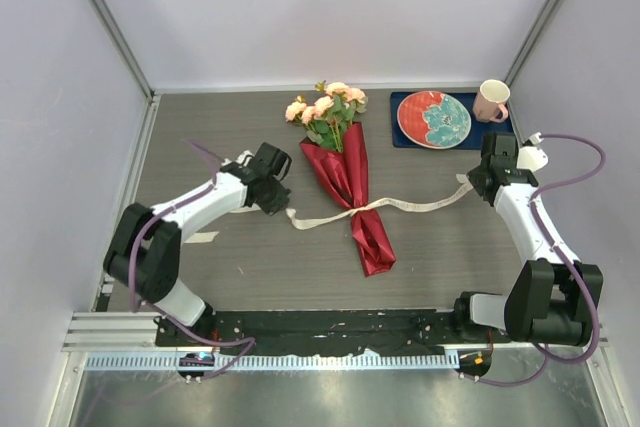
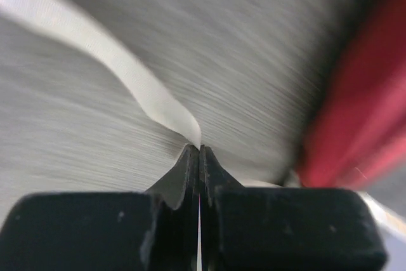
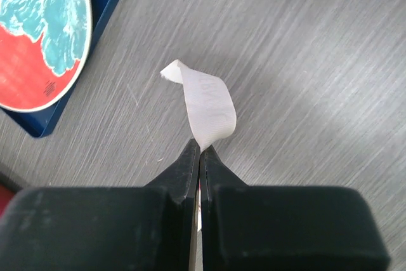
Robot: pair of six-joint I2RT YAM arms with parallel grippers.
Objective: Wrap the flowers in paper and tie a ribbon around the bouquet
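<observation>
My L gripper (image 2: 200, 152) is pinched shut on the ribbon (image 1: 400, 205), tips together w/ the cream strip coming straight out of them. That's partway along the ribbon, just left of the bouquet (image 1: 352, 187), beside its narrow half. My R gripper (image 3: 200, 150) is closed tight on the ribbon too, at the right end, well right of the bouquet. A short curl of strip sticks up past the tips.

Btwn my two grips the ribbon runs across the bouquet, over the paper (image 1: 345, 172) approx two-thirds down the cone, where the paper looks cinched in. Both stretches sag & bend.

The bouquet lies flat on the table (image 1: 250, 267), with the flowers (image 1: 325, 107) at its far end and the pointed tail toward my bases, angled a bit right. Paper is round the stems, w/ leaves showing at the cone's mouth.

A plate (image 1: 433, 118) on a blue mat (image 1: 400, 102) sits right of the flowers, apart from the bouquet. A mug (image 1: 491, 100) is further right, at the mat's end. The L wrist view is blurred, w/ red paper at its right edge.
</observation>
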